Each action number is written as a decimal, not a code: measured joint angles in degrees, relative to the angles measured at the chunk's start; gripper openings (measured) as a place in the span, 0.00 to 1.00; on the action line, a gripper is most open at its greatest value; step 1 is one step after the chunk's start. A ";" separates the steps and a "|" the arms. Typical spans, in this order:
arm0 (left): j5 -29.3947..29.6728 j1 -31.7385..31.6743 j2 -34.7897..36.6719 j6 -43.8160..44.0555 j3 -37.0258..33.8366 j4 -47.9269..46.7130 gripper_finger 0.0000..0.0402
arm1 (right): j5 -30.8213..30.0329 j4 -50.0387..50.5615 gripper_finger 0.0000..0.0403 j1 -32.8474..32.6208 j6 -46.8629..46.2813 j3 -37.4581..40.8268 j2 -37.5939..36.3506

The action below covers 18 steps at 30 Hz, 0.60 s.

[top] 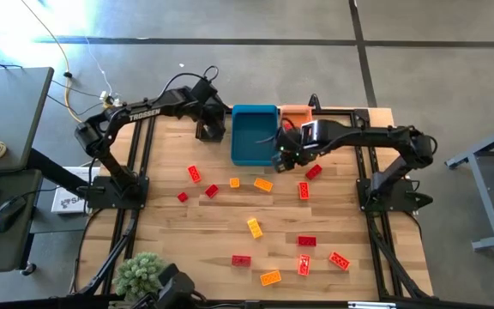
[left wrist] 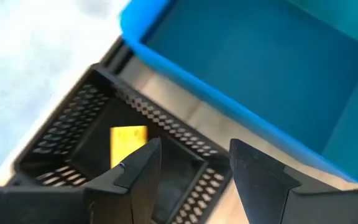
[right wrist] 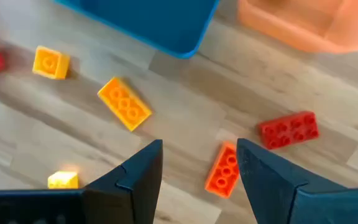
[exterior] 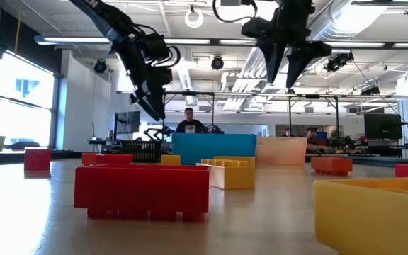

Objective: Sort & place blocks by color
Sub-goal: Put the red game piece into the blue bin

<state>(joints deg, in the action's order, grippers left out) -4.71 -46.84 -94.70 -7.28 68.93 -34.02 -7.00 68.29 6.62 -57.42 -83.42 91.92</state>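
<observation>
Several red, orange and yellow blocks lie scattered flat on the wooden table [top: 230, 215], among them a yellow block [top: 255, 227] and a red block [top: 307, 241]. My left gripper [left wrist: 194, 144] is open above the black bin [left wrist: 73, 143], in which one yellow block [left wrist: 128, 140] lies. My right gripper [right wrist: 199, 148] is open and hovers above the table by the blue bin's [top: 254, 135] near right corner. Below it lie an orange block [right wrist: 224, 169], a red block [right wrist: 289, 129] and an orange-yellow block [right wrist: 124, 103]. It touches none of them.
Three bins stand in a row along the far edge: the black bin [top: 211, 129], the blue bin [left wrist: 260, 68] and the orange bin [top: 296, 114]. A small plant [top: 140, 273] stands at the near left corner. People sit behind the table in the low view.
</observation>
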 joint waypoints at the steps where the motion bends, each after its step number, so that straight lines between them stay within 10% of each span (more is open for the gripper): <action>1: -0.02 0.33 0.00 -0.51 0.00 -0.41 0.44 | 0.22 0.00 0.48 -0.82 -0.58 0.00 -0.05; 18: -0.02 9.36 0.00 0.66 0.00 -4.80 0.44 | 9.06 -0.04 0.48 -14.18 2.29 0.00 -0.07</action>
<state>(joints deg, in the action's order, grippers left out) -4.73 -37.48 -94.70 -6.61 68.93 -38.82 2.06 68.25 -7.56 -55.12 -83.42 91.85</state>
